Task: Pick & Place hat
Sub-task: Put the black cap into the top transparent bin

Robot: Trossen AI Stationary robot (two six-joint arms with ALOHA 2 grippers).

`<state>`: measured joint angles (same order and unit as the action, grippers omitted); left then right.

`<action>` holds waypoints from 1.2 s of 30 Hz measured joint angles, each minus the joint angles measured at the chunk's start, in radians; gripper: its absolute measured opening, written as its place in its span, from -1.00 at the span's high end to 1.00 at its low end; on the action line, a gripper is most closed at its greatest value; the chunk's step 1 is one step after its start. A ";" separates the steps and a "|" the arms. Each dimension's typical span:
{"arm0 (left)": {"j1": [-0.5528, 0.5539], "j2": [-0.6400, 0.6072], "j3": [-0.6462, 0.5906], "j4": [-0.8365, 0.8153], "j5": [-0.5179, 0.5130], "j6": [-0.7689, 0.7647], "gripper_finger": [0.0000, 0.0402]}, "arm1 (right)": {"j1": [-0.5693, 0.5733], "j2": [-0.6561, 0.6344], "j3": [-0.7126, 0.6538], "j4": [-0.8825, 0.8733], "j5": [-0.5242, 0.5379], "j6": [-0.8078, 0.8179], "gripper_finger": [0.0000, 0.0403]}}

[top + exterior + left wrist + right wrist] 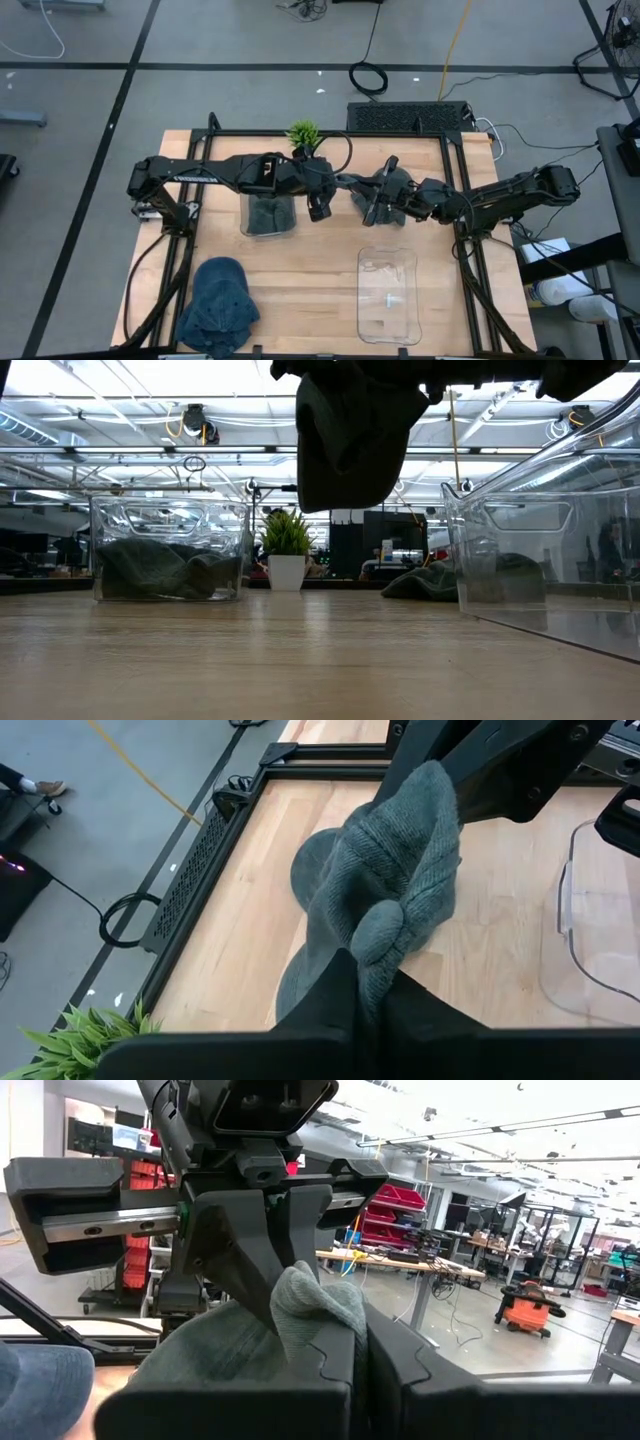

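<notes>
Grey knit hat (385, 196) pinched between both pincers | left pincer (345, 182) at its 9 o'clock, right pincer (412, 200) at 3, I judge a handover | hat aloft mid-desk (310, 280) | empty bin (388, 296) at 6.

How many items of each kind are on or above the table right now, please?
Hats: 4, a blue hat and a grey hat on the wood, a grey hat in the left bin, a grey hat held aloft by the left gripper and right gripper
Clear bins: 2
Potted plant: 1
Total: 7
</notes>
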<state>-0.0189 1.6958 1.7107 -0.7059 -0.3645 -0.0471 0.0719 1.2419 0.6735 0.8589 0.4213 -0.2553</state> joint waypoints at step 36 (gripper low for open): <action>0.000 0.000 0.000 -0.067 -0.015 0.026 0.97 | 0.000 -0.020 0.000 -0.139 0.000 0.055 0.27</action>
<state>-0.0189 1.6958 1.7103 -0.7729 -0.3792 -0.0216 0.0719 1.2222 0.6739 0.7202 0.4217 -0.2000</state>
